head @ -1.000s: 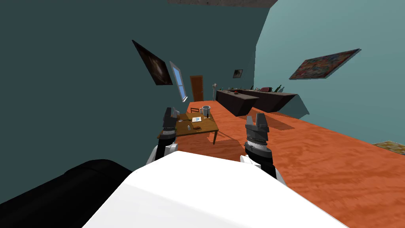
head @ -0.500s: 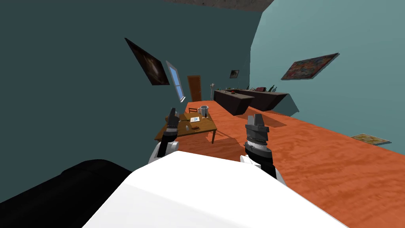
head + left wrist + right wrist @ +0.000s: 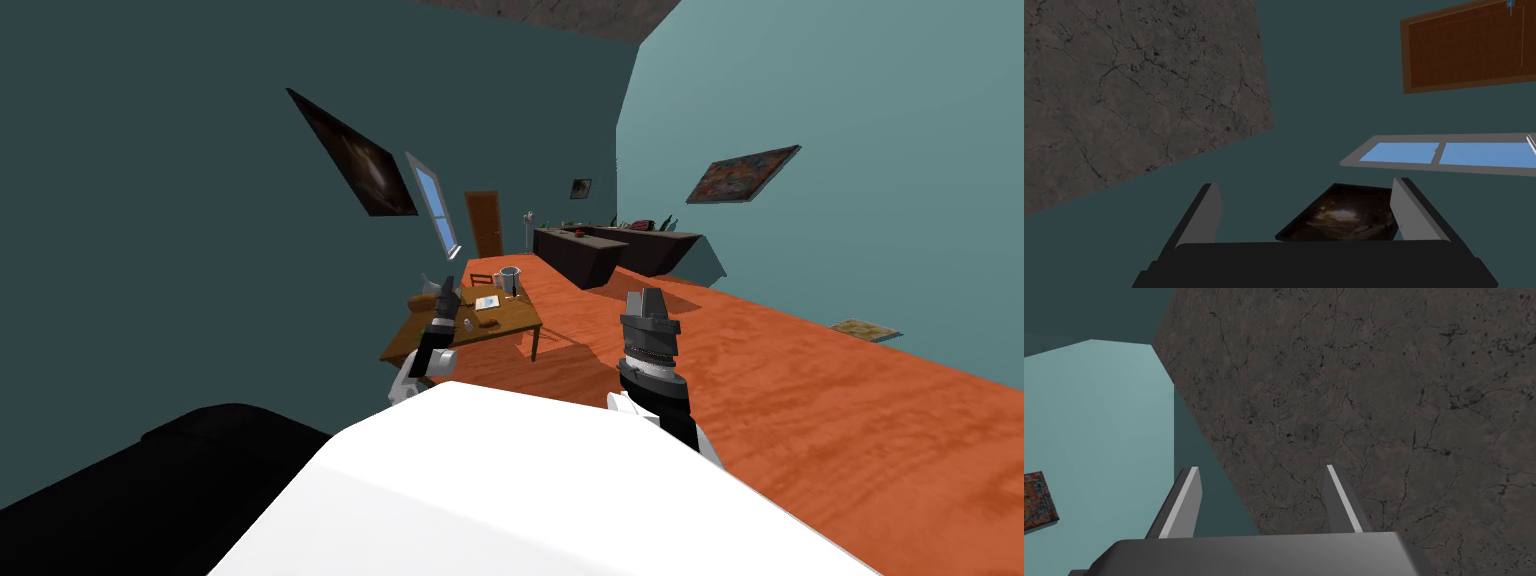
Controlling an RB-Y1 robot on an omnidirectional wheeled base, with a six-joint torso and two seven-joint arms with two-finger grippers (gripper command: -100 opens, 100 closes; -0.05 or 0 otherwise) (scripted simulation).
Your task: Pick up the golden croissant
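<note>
1. Floor (image 3: 800, 400): open orange run; you stand well short of the table.
2. Table (image 3: 515, 316): ahead-left, carrying a pot (image 3: 508, 277) and paper (image 3: 487, 302).
3. Left gripper (image 3: 446, 292), right gripper (image 3: 650, 300): both raised, fingers apart, empty; probably held clear for travel.
4. Croissant (image 3: 487, 321): likely the brown speck beside the paper; too small to confirm.

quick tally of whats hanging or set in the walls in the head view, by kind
pictures: 3 (dark picture, small picture, colourful picture)
windows: 1 (window)
doors: 1 (door)
total: 5
</note>
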